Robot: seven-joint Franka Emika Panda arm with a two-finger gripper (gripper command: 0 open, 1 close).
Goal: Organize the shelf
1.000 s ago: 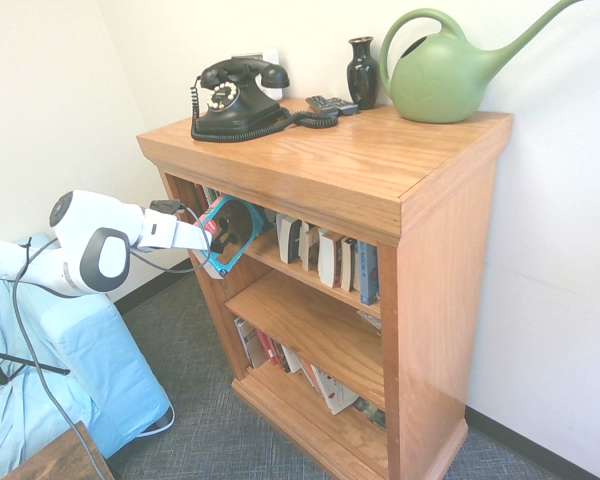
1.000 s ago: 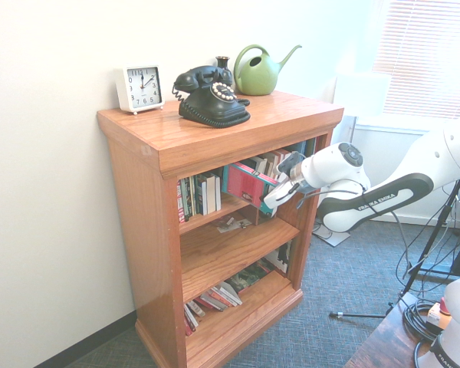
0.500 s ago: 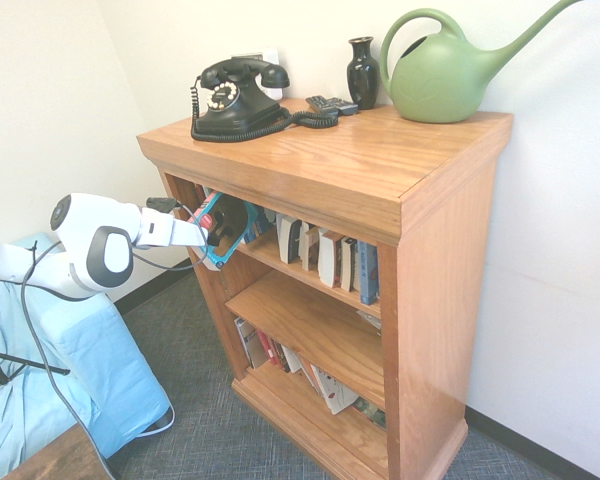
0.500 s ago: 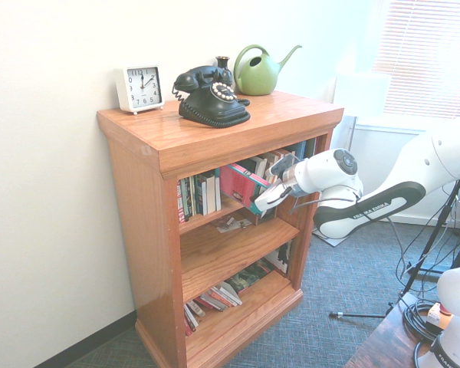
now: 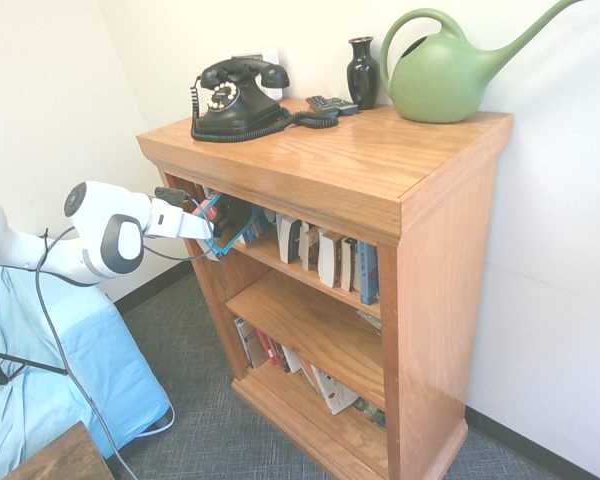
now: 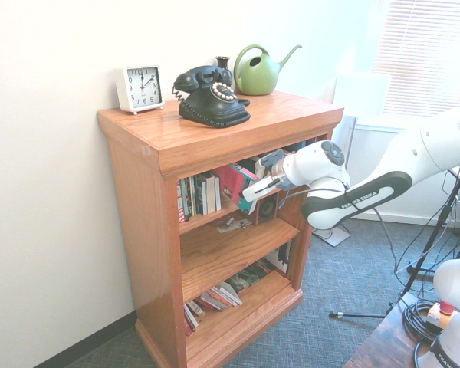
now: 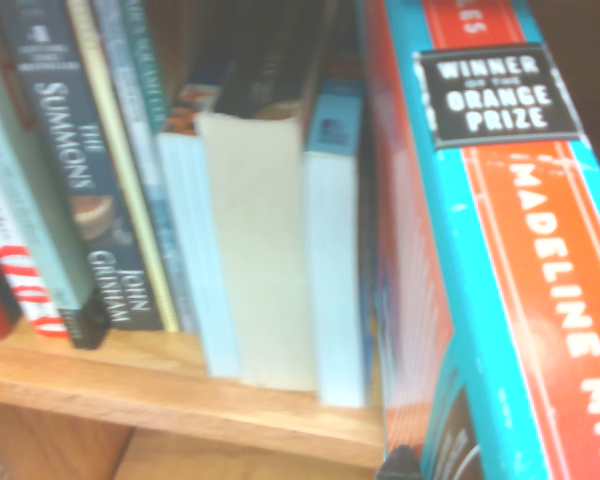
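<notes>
One shelf point(image 5: 410, 170) of honey-brown wood stands against a white wall, with three inner tiers. One white arm reaches to its top tier. The end effector point(image 5: 212, 222) is closed on one book point(image 6: 236, 182) with a red cover and teal edge, held tilted at the mouth of the top tier; in the wrist view a badge on the book's point(image 7: 500, 250) spine reads "WINNER OF THE ORANGE PRIZE".

Counted, left to right in the first exterior view, on the top surface above the end effector: one black rotary telephone point(image 5: 235, 98), one small dark remote point(image 5: 332, 104), one dark vase point(image 5: 362, 70), one green watering can point(image 5: 445, 70). The second exterior view adds one white square clock point(image 6: 139, 88) at the far corner of the top.

On the top tier, beyond the end effector, a row of upright books point(image 5: 325, 255) stands; their exact number cannot be told. In the wrist view one dark spine point(image 7: 80, 190) reads "THE SUMMONS, JOHN GRISHAM", and three pale page edges face outward just beside the held book.

The middle tier, below the end effector, carries a small flat item I cannot identify. The bottom tier holds several leaning books point(image 5: 280, 355).

The floor is grey carpet point(image 5: 210, 420). A window blind point(image 6: 425, 54) hangs behind the arm. A light blue cover point(image 5: 70, 370) lies below the arm.
</notes>
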